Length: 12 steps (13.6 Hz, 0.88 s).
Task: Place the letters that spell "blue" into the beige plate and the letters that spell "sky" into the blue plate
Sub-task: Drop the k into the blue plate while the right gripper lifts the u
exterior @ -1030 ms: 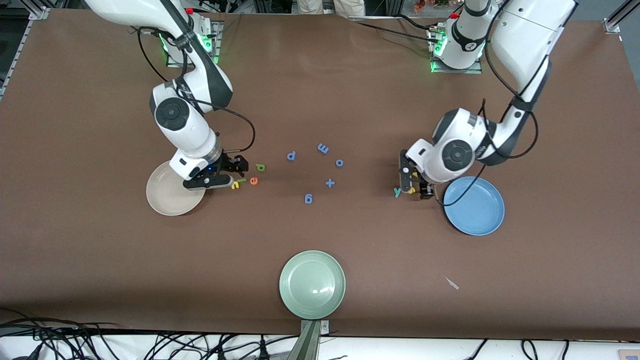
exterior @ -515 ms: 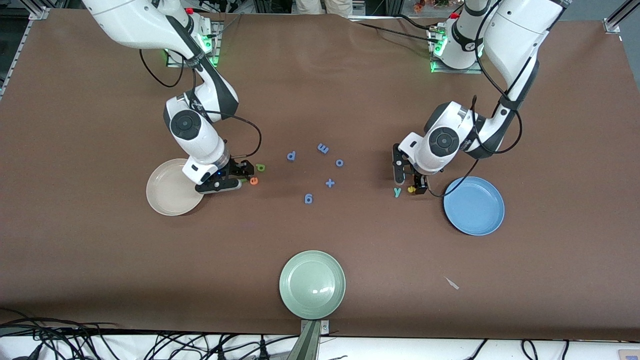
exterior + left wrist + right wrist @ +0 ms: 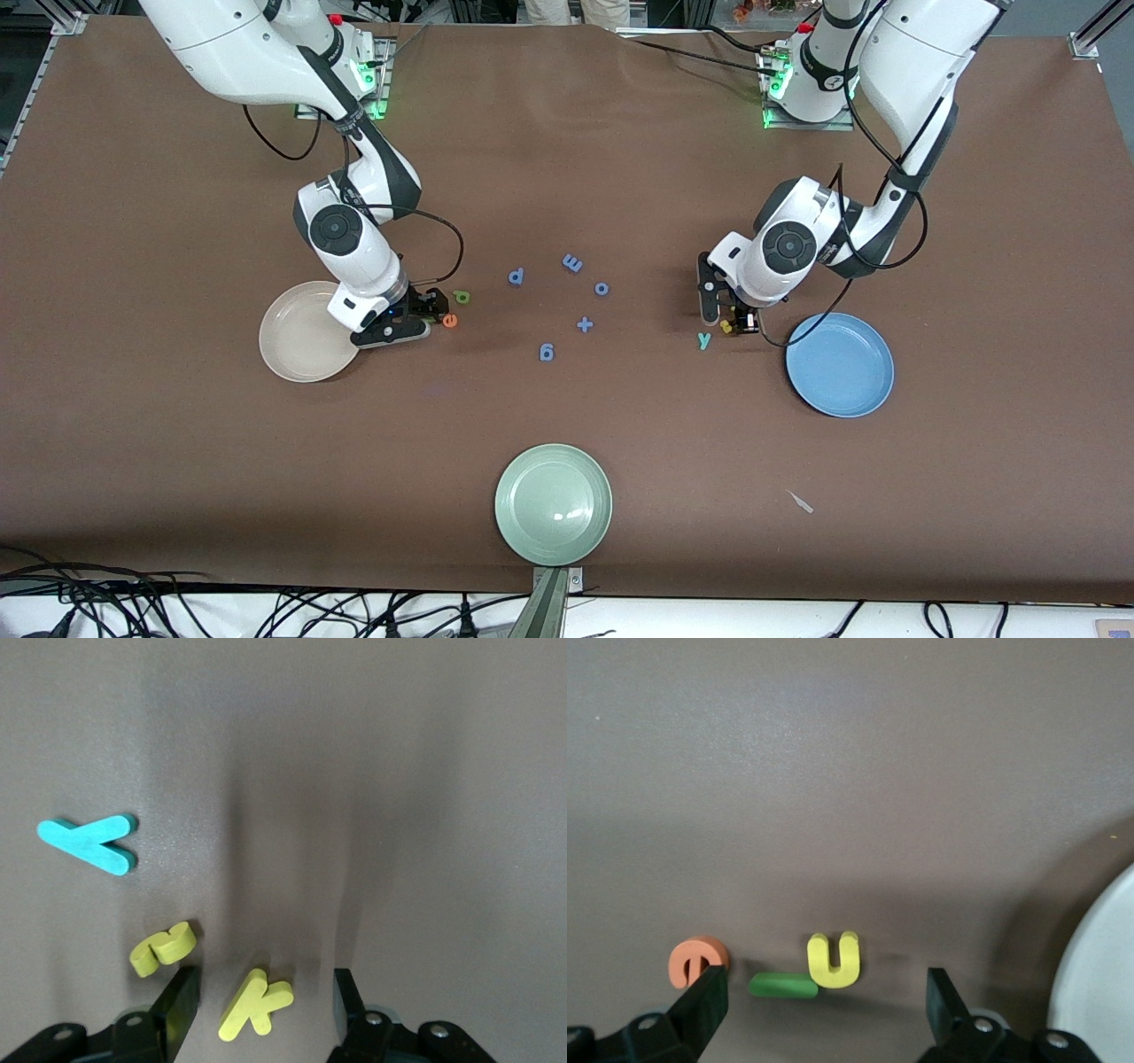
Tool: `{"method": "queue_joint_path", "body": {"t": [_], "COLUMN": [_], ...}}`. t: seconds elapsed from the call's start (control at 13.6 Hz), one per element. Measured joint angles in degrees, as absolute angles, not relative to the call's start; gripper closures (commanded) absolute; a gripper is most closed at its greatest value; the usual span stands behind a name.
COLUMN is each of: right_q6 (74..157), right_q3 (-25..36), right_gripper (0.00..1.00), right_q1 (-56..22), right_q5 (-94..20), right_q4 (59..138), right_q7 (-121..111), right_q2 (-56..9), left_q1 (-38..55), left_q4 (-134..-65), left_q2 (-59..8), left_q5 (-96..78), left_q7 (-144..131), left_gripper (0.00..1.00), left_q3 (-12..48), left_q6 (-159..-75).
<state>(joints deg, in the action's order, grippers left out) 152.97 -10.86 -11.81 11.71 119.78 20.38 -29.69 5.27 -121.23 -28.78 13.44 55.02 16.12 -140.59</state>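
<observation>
We are viewing the yellow "k" [image 3: 255,1003] lying flat on the table [image 3: 620,177] between the fingers of the left gripper [image 3: 728,319], with a gap showing on either side of it. The yellow "s" [image 3: 163,947] is lying just outside one finger [image 3: 177,1003], and the teal "y" [image 3: 90,842] is lying past it, well clear of the fingertips. The left arm is bending at the elbow and pointing its wrist down at the table, beside the blue plate [image 3: 840,365].

We are finding the yellow "u" [image 3: 834,959] and the light green "l" [image 3: 782,985] touching each other between the widely spread fingers of the right gripper [image 3: 416,312], gripped by neither. The orange "e" [image 3: 696,960] is sitting against the tip of one finger [image 3: 702,1003]. The green "b" [image 3: 461,297] is lying near the fingertips. The right arm is reaching steeply down beside the beige plate [image 3: 297,346].
</observation>
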Motion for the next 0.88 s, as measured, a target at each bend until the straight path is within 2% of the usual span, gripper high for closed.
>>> {"method": "queue_joint_path", "body": {"t": [0.15,0.37,0.44,0.88], "right_q6": [153.3,153.7,153.7,154.2], "right_q3": [-10.9,-10.9,-10.8,-9.9], "right_gripper": [0.01,0.01,0.01,0.05], "right_q1": [-11.7,-11.4,-11.3,-11.1], "right_q5": [11.8,11.9,12.1,14.8], "right_q4": [119.7,118.1,117.3,115.3], "right_q7": [20.4,20.4,20.4,20.4], "right_q2": [-29.8,-30.6,-31.2,-34.2], "left_q1": [5.3,5.2,5.2,5.2], "left_q4": [-121.2,-121.2,-121.3,-121.3], "left_q2": [-28.8,-28.6,-28.4,-27.8], "left_q5": [13.6,16.5,16.9,16.9], "left_q7": [55.0,54.6,54.6,54.6], "left_gripper": [0.52,0.93,1.00,1.00], "left_q3": [16.1,16.1,16.1,16.2], "left_q6": [-140.6,-140.7,-140.7,-139.7]}}
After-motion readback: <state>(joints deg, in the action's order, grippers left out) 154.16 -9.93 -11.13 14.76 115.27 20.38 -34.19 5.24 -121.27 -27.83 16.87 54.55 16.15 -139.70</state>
